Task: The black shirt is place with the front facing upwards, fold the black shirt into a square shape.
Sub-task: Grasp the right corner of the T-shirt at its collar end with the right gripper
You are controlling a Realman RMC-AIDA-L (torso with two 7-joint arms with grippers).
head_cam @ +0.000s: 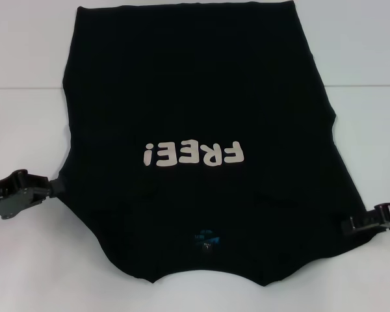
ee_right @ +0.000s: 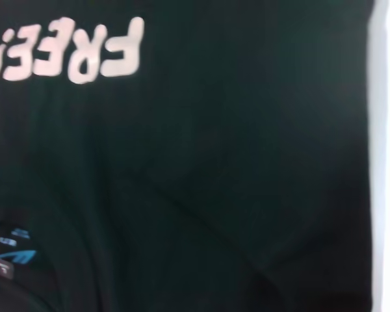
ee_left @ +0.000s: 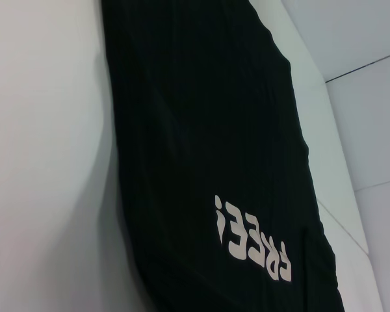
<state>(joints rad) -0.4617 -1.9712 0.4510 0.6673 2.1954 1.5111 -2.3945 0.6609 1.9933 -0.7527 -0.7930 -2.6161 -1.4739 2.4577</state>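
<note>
At the bottom of the head view lies the collar end of the black shirt [head_cam: 201, 110], with the small blue neck label [head_cam: 207, 239] just above the lower edge of the cloth, a little right of the frame's centre. At the same height the two grippers stand at the shirt's sides: the left gripper [head_cam: 51, 186] at the left edge of the frame, its tip touching the cloth border, and the right gripper [head_cam: 352, 224] at the right edge, also against the border. The left jaws are closed, most likely pinching the fabric, but whether the right jaws are open or already pinching it too, I cannot tell. Above the label, in the middle of the frame, the off-white "FREE!" lettering [head_cam: 193, 153] reads upside down, so the front faces up. Farther on, the body runs to the hem at the top of the frame, on the white table [head_cam: 26, 52]. The long axis therefore goes from bottom to top of the picture, with the collar pointing to the bottom. I judge the shirt to be light, soft and limp, without any stiffness; it will sag and wrinkle when lifted. The best hold is probably a pinch at the side edges or shoulders, both sides together.
</note>
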